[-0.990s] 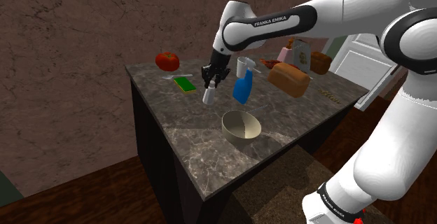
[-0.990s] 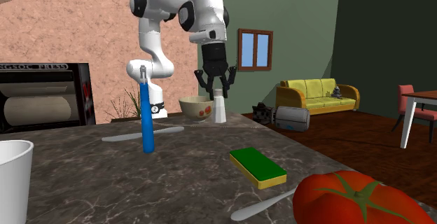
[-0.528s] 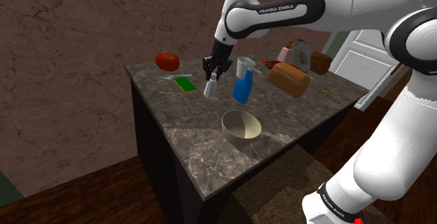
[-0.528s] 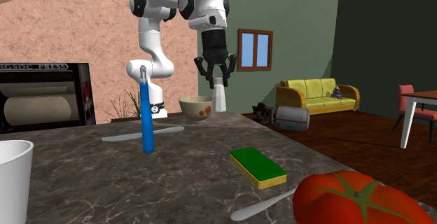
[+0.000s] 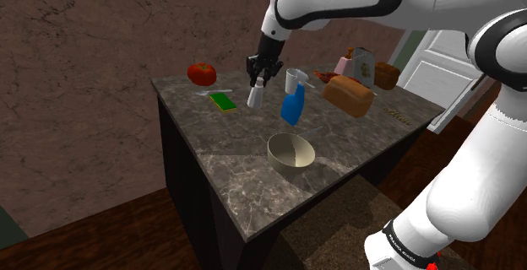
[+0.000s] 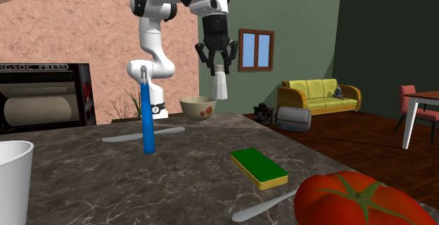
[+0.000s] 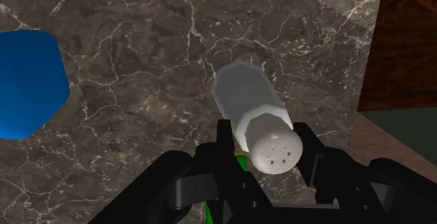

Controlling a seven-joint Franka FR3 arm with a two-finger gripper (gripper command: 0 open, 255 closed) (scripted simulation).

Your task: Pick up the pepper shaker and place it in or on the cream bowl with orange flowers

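Black two-finger gripper (image 6: 219,63) clasps the pale grey faceted pepper shaker (image 6: 221,85) by its perforated cap, holding it in the air above the dark marble counter (image 5: 253,163), apart from the cream flowered bowl (image 6: 198,108). In the wrist view, its fingers hide most of a green sponge (image 7: 242,162), and the picture's edge cuts off a blue bottle (image 7: 28,82).

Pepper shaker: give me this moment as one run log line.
gripper: shut on pepper shaker | pepper shaker: held in the air above counter | cream bowl: empty, shaker not yet in it
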